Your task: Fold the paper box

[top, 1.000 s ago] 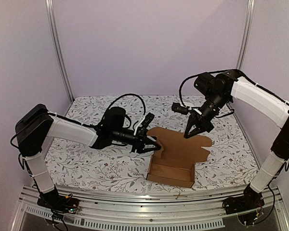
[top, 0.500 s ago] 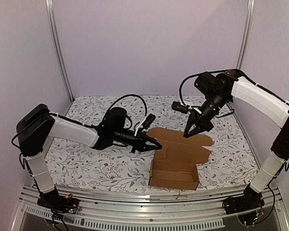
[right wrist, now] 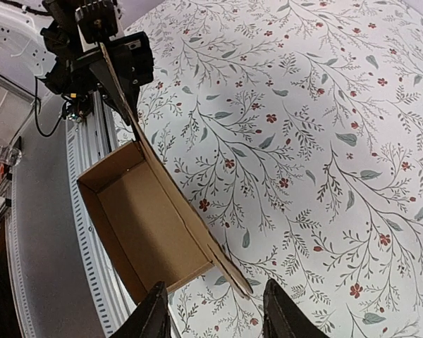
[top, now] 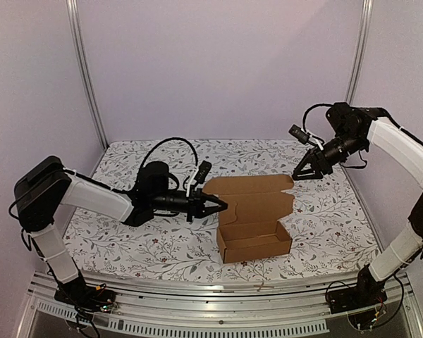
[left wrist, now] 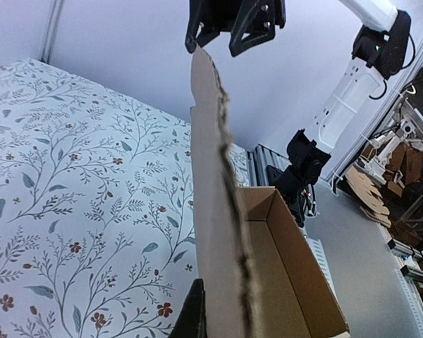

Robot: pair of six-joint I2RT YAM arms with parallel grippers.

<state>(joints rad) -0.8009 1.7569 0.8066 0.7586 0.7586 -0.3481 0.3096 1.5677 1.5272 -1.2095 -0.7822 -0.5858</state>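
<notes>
The paper box is plain brown cardboard; its open tray sits near the table's front edge and its lid panel stands upright behind it. My left gripper is shut on the lid's left edge. In the left wrist view the lid runs edge-on through the left gripper, with one dark finger showing beside it. My right gripper hangs open just off the lid's upper right corner, holding nothing. From the right wrist, the box lies below the right gripper.
A floral cloth covers the table. A metal rail runs along the front edge just before the box tray. Upright frame posts stand at the back corners, with plain walls behind.
The lid stayed standing upright. My left gripper shut on its left edge. My right gripper opened and drew back to the right, away from the lid.
</notes>
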